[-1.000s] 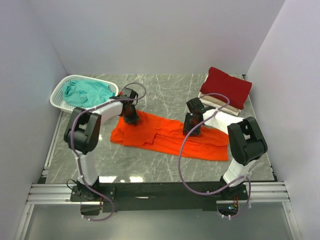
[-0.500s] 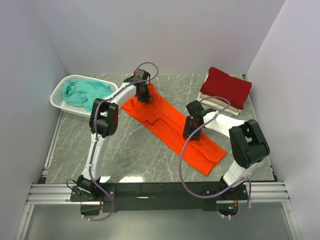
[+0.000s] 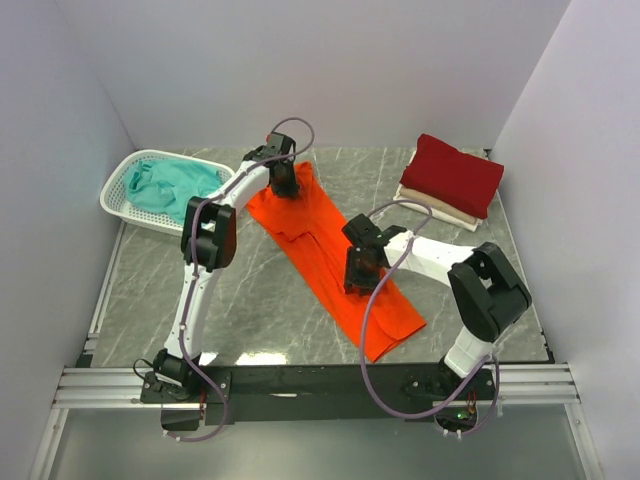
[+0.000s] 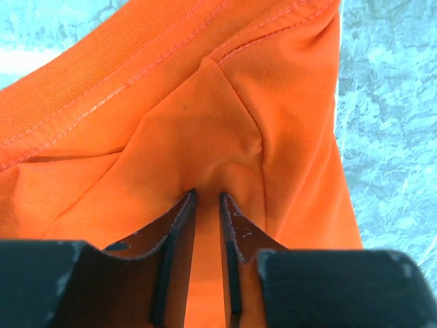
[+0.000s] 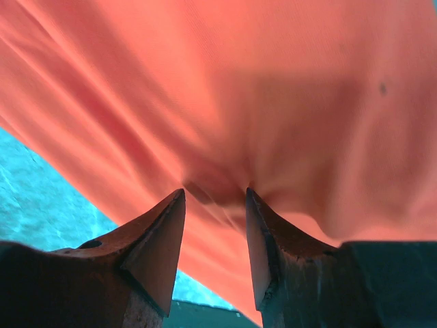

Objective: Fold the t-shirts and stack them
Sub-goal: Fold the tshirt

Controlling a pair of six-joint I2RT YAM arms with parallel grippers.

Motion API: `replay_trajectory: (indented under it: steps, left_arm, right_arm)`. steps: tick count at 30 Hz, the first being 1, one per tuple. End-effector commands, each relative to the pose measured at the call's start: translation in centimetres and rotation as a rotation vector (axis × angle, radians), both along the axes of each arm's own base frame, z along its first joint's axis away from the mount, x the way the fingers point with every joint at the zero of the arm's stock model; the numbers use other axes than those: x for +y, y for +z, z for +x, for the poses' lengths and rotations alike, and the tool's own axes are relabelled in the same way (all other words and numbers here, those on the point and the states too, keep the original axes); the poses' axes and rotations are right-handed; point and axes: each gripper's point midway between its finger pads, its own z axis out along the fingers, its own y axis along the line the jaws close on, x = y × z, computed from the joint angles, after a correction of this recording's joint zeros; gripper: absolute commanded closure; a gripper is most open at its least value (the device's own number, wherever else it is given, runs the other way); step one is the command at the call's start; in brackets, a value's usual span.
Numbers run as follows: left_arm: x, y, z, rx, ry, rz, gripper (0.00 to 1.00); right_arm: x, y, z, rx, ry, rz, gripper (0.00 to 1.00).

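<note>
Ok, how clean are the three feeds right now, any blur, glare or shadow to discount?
Top external: sharp and evenly lit, only faint glare on the table near the front. Left wrist: stitching on the orange t-shirt is crisp, the table beside it washed out pale blue. Right wrist: soft, no weave visible, a darker shadow patch on the cloth above the right gripper.
</note>
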Motion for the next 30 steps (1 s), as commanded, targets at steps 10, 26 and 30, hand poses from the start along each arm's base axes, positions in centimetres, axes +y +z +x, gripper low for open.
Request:
replay_trajectory:
  steps: [10, 26, 30]
  left_arm:
    - [0.5, 10.6, -2.6, -0.1, 0.077, -0.158, 0.71]
    - [0.8, -1.6, -4.3, 0.117, 0.088, -0.099, 0.73]
    - [1.0, -2.6, -3.1, 0.116, 0.078, -0.086, 0.73]
  right_arm:
    - [-3.8, 3.2, -2.7, -0.019, 0.049, -0.11, 0.52]
    - [-2.9, -0.8, -7.4, 0.108, 0.057, -0.004, 0.52]
    - [-0.7, -1.3, -8.7, 0.152, 0.093, 0.039, 0.52]
